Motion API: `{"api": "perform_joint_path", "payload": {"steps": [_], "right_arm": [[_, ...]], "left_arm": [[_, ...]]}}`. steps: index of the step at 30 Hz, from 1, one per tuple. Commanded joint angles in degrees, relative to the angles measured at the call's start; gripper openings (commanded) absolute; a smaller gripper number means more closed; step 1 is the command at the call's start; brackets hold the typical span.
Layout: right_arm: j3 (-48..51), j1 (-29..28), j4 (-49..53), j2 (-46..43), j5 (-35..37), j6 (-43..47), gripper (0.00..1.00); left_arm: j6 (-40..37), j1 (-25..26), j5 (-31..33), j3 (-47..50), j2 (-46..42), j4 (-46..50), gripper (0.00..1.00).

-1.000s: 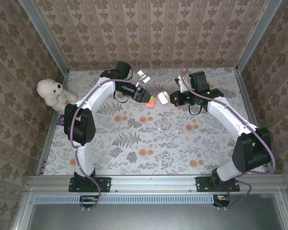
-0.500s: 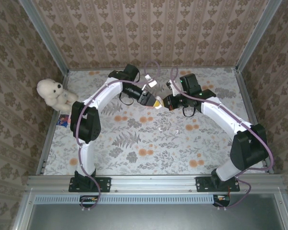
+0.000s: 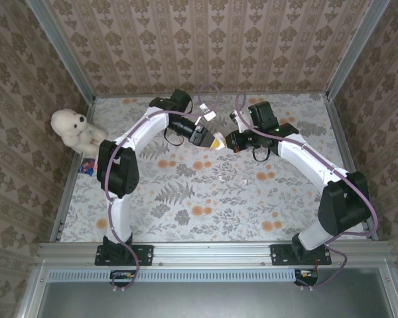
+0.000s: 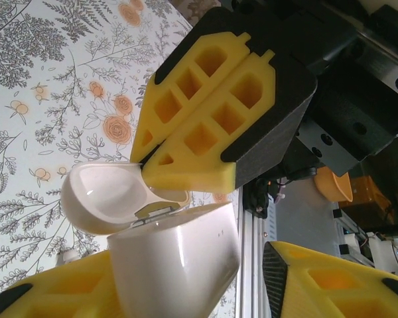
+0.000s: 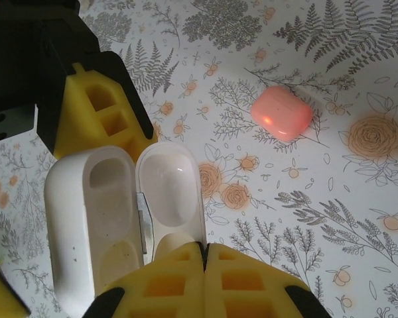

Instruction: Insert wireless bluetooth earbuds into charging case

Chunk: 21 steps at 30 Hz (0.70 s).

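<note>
A white charging case (image 4: 176,262) hangs above the table with its lid (image 4: 109,195) swung open and both wells empty (image 5: 96,218). My right gripper (image 5: 204,255) is shut, pinching the rim of the lid (image 5: 169,192). My left gripper (image 4: 186,265) brackets the case body. One yellow finger (image 4: 53,285) lies against the case, and a narrow gap shows before the other finger (image 4: 331,278). From above, the left gripper (image 3: 213,141) and right gripper (image 3: 228,141) meet tip to tip. Two tiny white earbuds (image 3: 221,177) (image 3: 242,180) lie on the table nearer the arm bases.
A closed pink case (image 5: 282,112) sits on the flowered table cover beneath the grippers. A white teddy bear (image 3: 73,129) leans at the left wall, with a small blue card (image 3: 86,165) beside it. Metal rails (image 3: 212,252) border the table.
Both arms swung inward and a little nearer their bases until their grippers met. The left jaws narrowed around the white case. Nothing has visibly moved over the last half second.
</note>
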State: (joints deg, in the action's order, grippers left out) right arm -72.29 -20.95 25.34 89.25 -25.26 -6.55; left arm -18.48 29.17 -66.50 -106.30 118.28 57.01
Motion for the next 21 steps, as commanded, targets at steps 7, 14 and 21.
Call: {"api": "perform_joint_path", "payload": {"steps": [7,14,21], "right_arm": [[-1.89,-0.15,1.18,-0.39,-0.14,0.81,0.0],[-2.05,-0.15,1.99,-1.27,-0.32,1.66,0.0],[-2.76,-0.23,2.23,-1.1,-0.64,1.71,0.0]], "left_arm": [[-0.89,-0.94,-4.4,-1.99,1.08,-0.8,0.53],[-0.75,-1.85,-6.19,-2.2,0.99,-1.17,0.52],[-1.12,-1.61,-6.27,-2.25,1.25,-0.46,0.52]]}}
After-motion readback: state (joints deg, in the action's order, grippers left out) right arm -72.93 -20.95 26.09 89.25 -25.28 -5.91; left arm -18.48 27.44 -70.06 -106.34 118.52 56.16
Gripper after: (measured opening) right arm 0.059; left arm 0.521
